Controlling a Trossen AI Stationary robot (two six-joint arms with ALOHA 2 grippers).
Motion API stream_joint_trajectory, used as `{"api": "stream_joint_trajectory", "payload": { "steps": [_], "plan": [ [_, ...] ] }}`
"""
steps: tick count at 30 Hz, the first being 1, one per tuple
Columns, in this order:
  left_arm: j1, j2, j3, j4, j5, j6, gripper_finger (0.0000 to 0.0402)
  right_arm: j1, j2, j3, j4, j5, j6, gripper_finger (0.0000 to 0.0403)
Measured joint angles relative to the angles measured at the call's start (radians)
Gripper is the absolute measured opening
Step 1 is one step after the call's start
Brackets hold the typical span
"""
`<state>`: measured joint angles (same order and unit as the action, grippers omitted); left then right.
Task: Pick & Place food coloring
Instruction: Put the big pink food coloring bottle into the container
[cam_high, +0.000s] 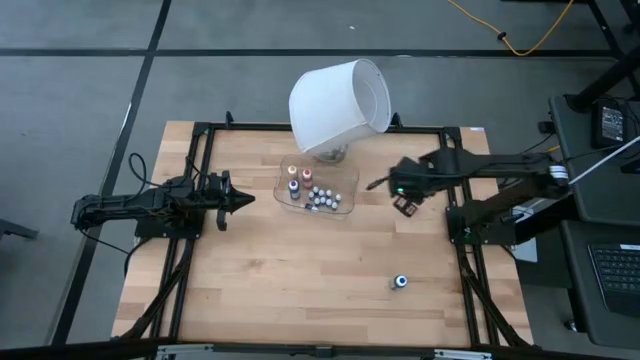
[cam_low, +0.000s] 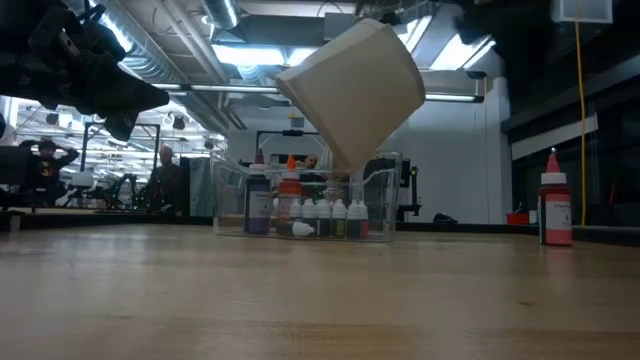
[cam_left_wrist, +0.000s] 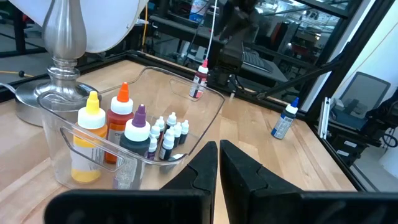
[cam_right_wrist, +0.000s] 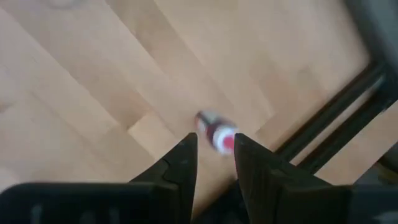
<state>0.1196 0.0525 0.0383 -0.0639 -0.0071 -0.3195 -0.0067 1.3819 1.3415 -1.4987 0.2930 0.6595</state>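
Right claw is raised over the worktop right of the tray, part open above a red-capped bottle. Left claw waits shut, left of the tray. Other bottles stand in the tray; a blue-capped one stands apart, near the front right.

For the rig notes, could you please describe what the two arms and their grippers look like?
Both arms are dark, nearly black, built of slim jointed links. The left gripper tapers to a point; its fingers are flat, matte black wedges. The right gripper matches, with a small green light near the wrist. Black cables trail behind the left arm.
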Motion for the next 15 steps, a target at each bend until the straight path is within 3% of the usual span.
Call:
{"api": "stream_joint_trajectory", "payload": {
  "steps": [6,15],
  "plan": [
    [0.0,0.0,0.0,0.0,0.0,0.0,0.0015,-0.008,-0.189,-0.202,0.071,-0.082,0.142,0.0131],
    [0.0,0.0,0.0,0.0,0.0,0.0,0.0015,-0.111,-0.228,-0.389,0.195,-0.138,0.227,0.0271]
  ]
}}
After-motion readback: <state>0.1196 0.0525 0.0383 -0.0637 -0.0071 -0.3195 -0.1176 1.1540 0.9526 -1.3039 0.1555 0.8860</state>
